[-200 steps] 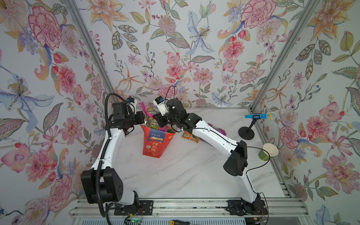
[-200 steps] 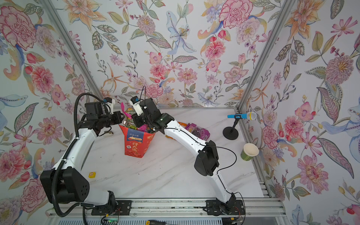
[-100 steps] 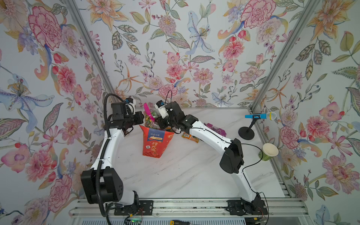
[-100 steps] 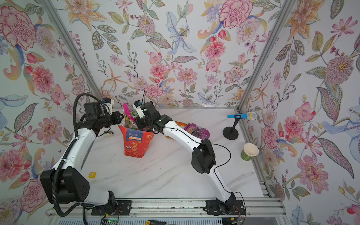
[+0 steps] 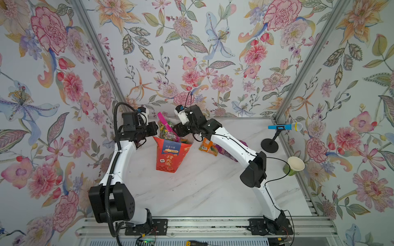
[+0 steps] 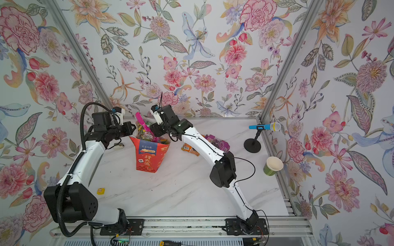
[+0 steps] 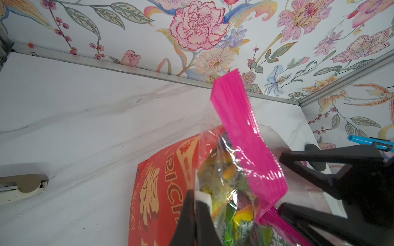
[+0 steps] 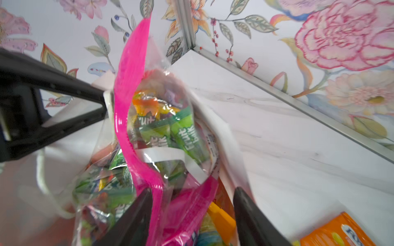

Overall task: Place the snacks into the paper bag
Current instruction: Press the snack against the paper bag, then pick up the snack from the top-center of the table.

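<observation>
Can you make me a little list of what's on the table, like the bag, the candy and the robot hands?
Bag: red paper bag, upright, open top
In bag: big pink candy packet, top sticking out
Left gripper: shut on the bag's rim
Right gripper: open around the pink packet's edge
On table: orange packet, purple packet
Also: green cup

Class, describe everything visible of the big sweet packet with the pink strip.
The sweet packet is clear glossy plastic with a pink, saw-edged top strip, full of green, yellow and orange wrapped sweets. It stands tilted in the red paper bag, upper half sticking out. The right gripper, jaws open, straddles it.
</observation>
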`<state>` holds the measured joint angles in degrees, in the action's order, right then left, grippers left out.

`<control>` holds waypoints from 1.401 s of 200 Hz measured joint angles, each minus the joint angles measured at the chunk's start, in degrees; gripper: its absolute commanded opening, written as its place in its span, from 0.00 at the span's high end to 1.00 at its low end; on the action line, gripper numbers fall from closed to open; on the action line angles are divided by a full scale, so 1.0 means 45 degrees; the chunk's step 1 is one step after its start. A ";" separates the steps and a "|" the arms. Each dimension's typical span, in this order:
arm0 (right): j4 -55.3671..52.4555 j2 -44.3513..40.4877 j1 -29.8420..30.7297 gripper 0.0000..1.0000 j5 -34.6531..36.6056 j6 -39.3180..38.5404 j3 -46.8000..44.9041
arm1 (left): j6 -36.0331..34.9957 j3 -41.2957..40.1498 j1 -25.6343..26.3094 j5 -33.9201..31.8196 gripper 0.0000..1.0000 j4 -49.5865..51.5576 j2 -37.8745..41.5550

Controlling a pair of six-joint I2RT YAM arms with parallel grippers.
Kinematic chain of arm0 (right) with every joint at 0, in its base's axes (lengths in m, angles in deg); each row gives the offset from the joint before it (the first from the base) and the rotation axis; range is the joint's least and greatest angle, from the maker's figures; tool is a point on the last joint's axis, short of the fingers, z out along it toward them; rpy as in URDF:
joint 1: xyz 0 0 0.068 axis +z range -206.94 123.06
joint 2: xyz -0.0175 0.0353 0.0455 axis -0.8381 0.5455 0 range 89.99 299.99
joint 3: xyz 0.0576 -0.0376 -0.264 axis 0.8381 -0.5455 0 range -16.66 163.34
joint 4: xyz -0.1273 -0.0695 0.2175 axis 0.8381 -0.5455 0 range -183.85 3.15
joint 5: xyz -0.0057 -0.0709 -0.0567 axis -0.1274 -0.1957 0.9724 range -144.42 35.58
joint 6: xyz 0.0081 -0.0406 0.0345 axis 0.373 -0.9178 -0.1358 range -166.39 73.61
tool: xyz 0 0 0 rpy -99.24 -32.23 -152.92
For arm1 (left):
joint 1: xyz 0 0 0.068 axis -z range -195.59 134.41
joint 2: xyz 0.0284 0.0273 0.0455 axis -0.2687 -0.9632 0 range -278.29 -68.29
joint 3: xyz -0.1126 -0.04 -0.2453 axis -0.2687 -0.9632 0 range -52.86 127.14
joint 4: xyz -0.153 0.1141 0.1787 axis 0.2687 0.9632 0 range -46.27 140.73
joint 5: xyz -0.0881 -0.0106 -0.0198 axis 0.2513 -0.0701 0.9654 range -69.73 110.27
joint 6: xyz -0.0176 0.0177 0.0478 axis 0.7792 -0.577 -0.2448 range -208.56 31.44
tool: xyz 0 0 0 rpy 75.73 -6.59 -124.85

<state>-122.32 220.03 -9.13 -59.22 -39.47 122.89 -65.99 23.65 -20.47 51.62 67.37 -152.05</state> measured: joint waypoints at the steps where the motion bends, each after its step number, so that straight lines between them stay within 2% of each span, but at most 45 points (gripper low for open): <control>1: -0.0010 -0.0053 -0.0015 0.29 0.0029 -0.0049 0.0005 | 0.0000 0.0000 0.0000 0.0000 1.00 -0.0010 0.0000; 29: -0.0189 -0.1588 -0.0340 0.26 0.0461 -0.0257 -0.0092 | 0.0005 -0.0058 0.0000 0.0053 1.00 -0.0131 0.0000; 44: -0.0078 -0.2900 -0.0636 0.25 0.0835 -0.0277 -0.0923 | 0.0005 -0.0063 0.0000 0.0083 1.00 -0.0131 0.0005; 78: 0.0695 -0.6329 -0.1923 0.22 0.2297 -0.0442 -0.5362 | 0.0005 -0.0087 -0.0015 0.0155 1.00 -0.0165 0.0024; 103: 0.1224 -0.7436 -0.3240 0.22 0.3016 -0.0432 -0.8782 | 0.0005 -0.0097 -0.0049 0.0253 1.00 -0.0175 0.0024; 128: 0.1219 -0.7116 -0.3993 0.22 0.3512 -0.0408 -1.1181 | 0.0005 -0.0121 -0.0083 0.0287 1.00 -0.0209 0.0024; 149: 0.1073 -0.6402 -0.3944 0.22 0.3657 -0.0389 -1.2031 | 0.0005 -0.0146 -0.0083 0.0296 1.00 -0.0238 0.0024; 220: 0.0816 -0.2963 -0.3541 0.20 0.4755 -0.0884 -1.0899 | 0.0010 -0.0180 -0.0083 0.0321 1.00 -0.0316 0.0024; 258: 0.0699 -0.2181 -0.3449 0.20 0.5183 -0.1258 -1.0535 | 0.0010 -0.0180 -0.0107 0.0321 1.00 -0.0311 0.0024; 280: 0.0573 -0.2127 -0.3453 0.26 0.5285 -0.1365 -1.0535 | 0.0010 -0.0180 -0.0117 0.0321 1.00 -0.0311 0.0024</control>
<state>-119.74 210.46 -24.67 -35.44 -45.61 75.48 -65.95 22.84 -21.00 53.06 65.97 -151.94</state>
